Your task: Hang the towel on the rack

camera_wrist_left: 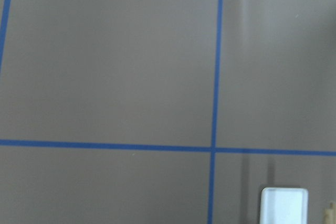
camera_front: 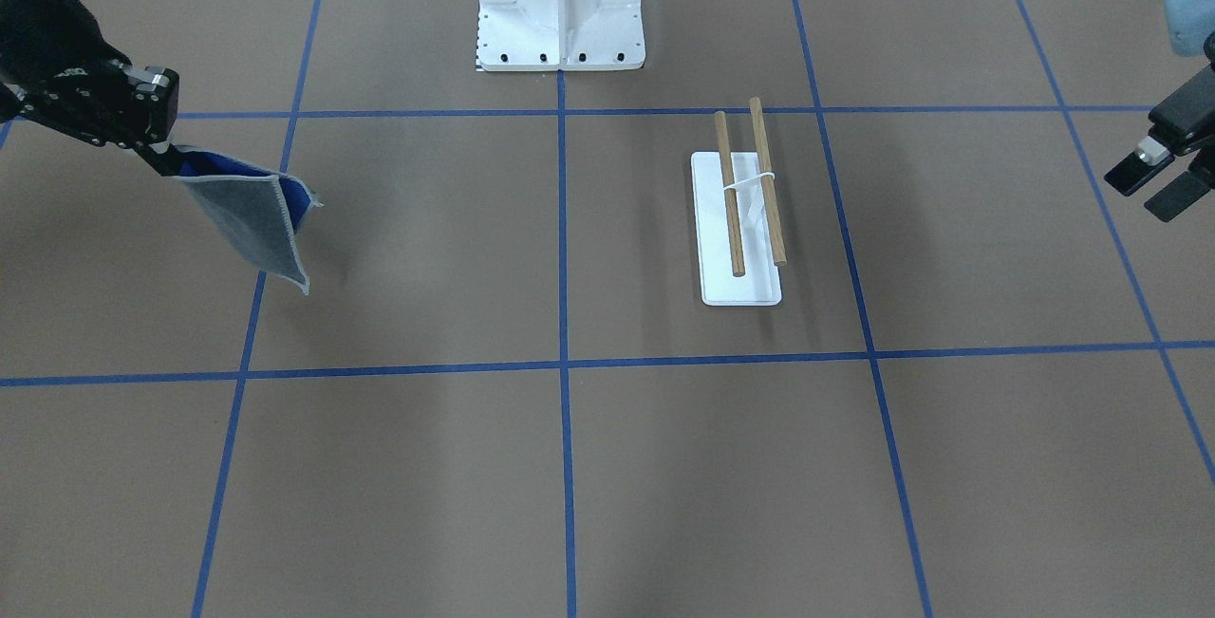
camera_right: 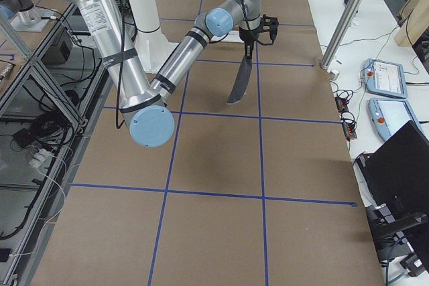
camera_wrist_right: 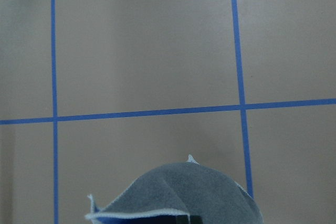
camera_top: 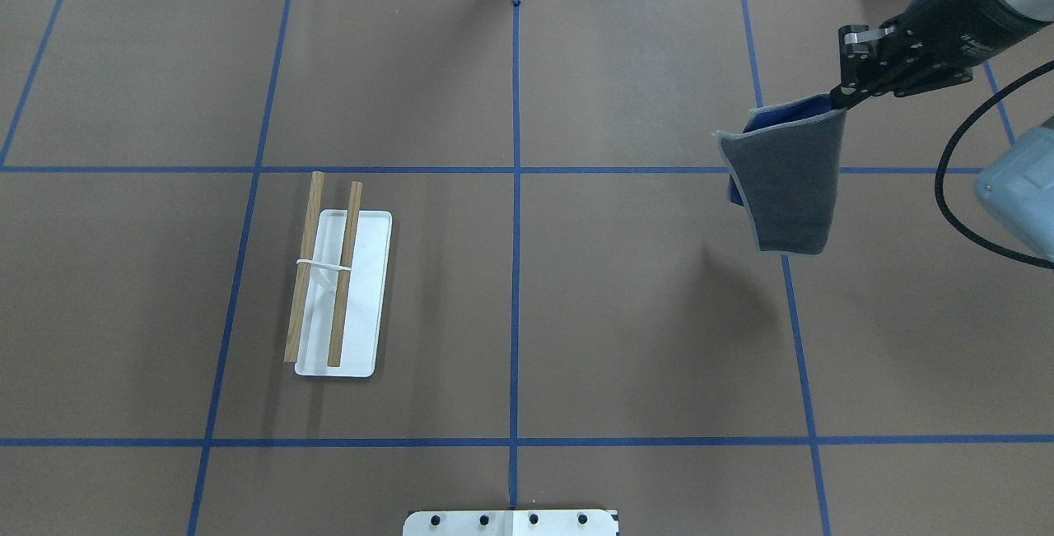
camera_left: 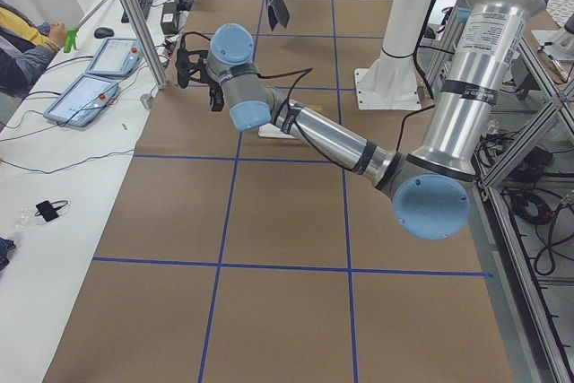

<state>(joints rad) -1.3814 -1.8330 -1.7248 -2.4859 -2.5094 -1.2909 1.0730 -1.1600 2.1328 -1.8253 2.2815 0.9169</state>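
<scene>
Dark grey, blue-backed cloth towel (camera_top: 790, 182) dangles from the clamped right pincer (camera_top: 840, 95). Left pincer (camera_front: 1153, 183) gapes empty, apart from the white, wooden-dowelled rack (camera_top: 342, 281).

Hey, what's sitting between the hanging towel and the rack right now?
Nothing: in the overhead view, only bare brown table crossed by a blue tape line separates the towel from the rack.

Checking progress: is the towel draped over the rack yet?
No, the towel hangs from the right gripper, well apart from the rack.
</scene>
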